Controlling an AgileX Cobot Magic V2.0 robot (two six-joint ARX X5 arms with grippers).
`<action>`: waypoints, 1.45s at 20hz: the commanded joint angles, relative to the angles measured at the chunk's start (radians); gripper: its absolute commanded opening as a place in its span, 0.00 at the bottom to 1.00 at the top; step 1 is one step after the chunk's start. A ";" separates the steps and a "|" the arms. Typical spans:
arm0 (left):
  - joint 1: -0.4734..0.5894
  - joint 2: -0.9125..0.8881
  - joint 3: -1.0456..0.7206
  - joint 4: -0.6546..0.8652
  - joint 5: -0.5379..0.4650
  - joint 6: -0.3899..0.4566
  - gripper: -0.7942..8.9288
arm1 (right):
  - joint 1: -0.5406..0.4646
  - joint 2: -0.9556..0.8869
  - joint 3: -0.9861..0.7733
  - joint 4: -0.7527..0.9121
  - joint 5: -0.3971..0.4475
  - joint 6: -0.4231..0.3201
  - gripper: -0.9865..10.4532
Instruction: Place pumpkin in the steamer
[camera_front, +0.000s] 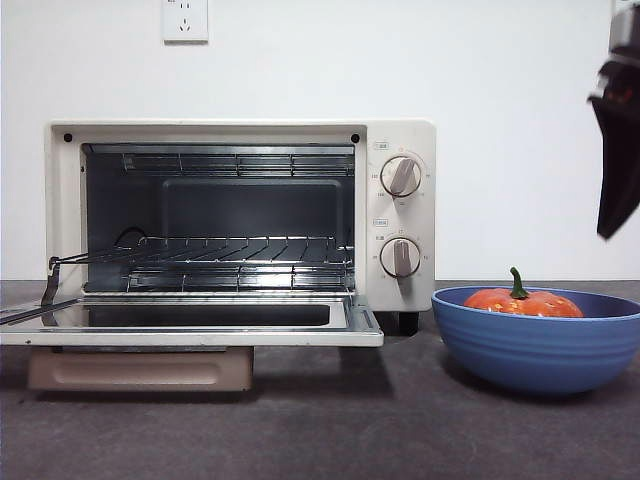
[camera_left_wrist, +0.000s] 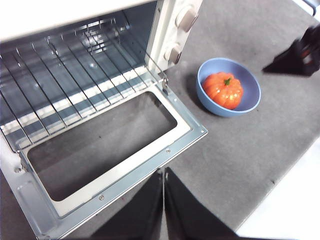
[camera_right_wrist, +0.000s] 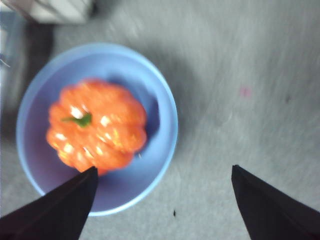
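Resting in the blue bowl (camera_front: 540, 350), the pumpkin (camera_front: 522, 302) sits at about four o'clock in the front view, its orange top and curved green stem just showing above the rim. The bowl stands on the dark grey table (camera_front: 330, 430), just beside the steamer (camera_front: 400, 135) on its knob side and apart from it. The steamer fills the nine o'clock half of that view. Its door (camera_front: 190, 335) lies folded down flat, and the wire rack (camera_front: 240, 250) inside is bare. Two round knobs (camera_front: 401, 176) sit one above the other on the cream front panel. A white wall socket (camera_front: 185, 18) shows at eleven o'clock.

The right gripper (camera_right_wrist: 162, 175) hangs above the table with its jaws spread wide. One jaw lies over the bowl's rim next to the pumpkin; the other is over bare table. It touches nothing. In the front view it shows as a dark shape at two o'clock, well above the bowl. The right wrist picture is blurred.

The left gripper (camera_left_wrist: 164, 172) has its jaws pressed together with only a thin line between them, holding nothing. It hovers in front of the lowered door's edge. From its camera the pumpkin sits in the bowl at two o'clock.
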 joint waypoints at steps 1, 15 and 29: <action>-0.002 0.003 0.006 0.006 -0.002 0.014 0.09 | 0.002 0.039 0.005 0.034 -0.002 0.014 0.43; -0.002 0.004 0.006 0.003 -0.002 0.014 0.09 | 0.002 0.254 0.005 0.134 0.001 0.036 0.23; -0.002 0.004 0.006 0.004 -0.002 0.014 0.09 | 0.002 0.262 0.005 0.158 -0.002 0.049 0.10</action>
